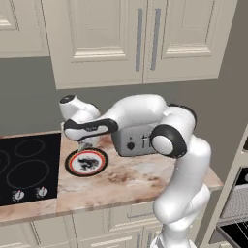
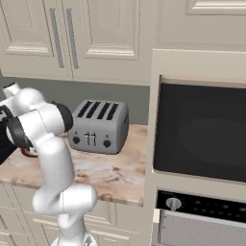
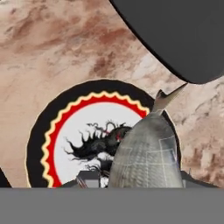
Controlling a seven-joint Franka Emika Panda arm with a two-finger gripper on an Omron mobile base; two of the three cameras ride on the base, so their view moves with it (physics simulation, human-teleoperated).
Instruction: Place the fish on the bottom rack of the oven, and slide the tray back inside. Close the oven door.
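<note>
Pincer (image 3: 131,186) grips scaly grey fish (image 3: 146,151) above round plate (image 3: 65,131).

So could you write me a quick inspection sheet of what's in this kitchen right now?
Surface: marbled brown counter, with a black cooktop set in at its left.
Job's things: fish sits close between the fingers, over the red-rimmed plate with a dark dragon print; the oven stands right of the counter, and its wire rack shows lower down.
Clutter: silver four-slot toaster at the back of the counter.
Gripper: gripper just above the plate, shut on the fish.
Cables: nothing seen.
Surroundings: beige cupboards above, drawers below the counter.
</note>
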